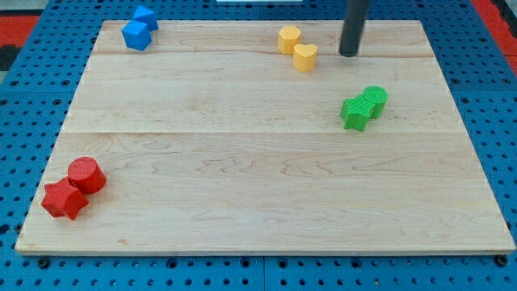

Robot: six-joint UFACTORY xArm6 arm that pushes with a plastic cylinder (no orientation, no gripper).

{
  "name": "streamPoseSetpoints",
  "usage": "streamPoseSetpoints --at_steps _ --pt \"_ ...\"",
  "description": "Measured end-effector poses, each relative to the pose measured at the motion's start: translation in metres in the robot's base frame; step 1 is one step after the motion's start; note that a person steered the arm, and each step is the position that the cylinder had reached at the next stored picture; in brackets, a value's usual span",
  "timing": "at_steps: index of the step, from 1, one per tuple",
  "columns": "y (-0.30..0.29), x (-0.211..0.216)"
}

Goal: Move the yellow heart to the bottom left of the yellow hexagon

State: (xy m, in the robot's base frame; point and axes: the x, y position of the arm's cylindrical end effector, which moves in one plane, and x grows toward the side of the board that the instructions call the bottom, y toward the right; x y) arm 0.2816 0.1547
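Note:
The yellow heart (304, 57) lies near the view's top, just right of centre, on the wooden board (258, 178). The yellow hexagon (289, 39) sits touching it at its upper left. My tip (349, 54) is the lower end of a dark rod, standing to the right of the yellow heart with a clear gap between them. It touches no block.
A green star (355, 112) and a green cylinder (375, 99) sit together at the view's right. Two blue blocks (139, 30) lie at the top left. A red cylinder (86, 175) and a red star (63, 199) lie at the bottom left.

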Motion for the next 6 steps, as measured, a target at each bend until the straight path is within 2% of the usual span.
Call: streamPoseSetpoints --at_steps 1,2,3,4,5,6 --pt "-0.045 0.011" --pt "-0.055 0.011" --pt "-0.092 0.011" --pt "-0.11 0.029" --pt "-0.148 0.083" --pt "-0.292 0.085"
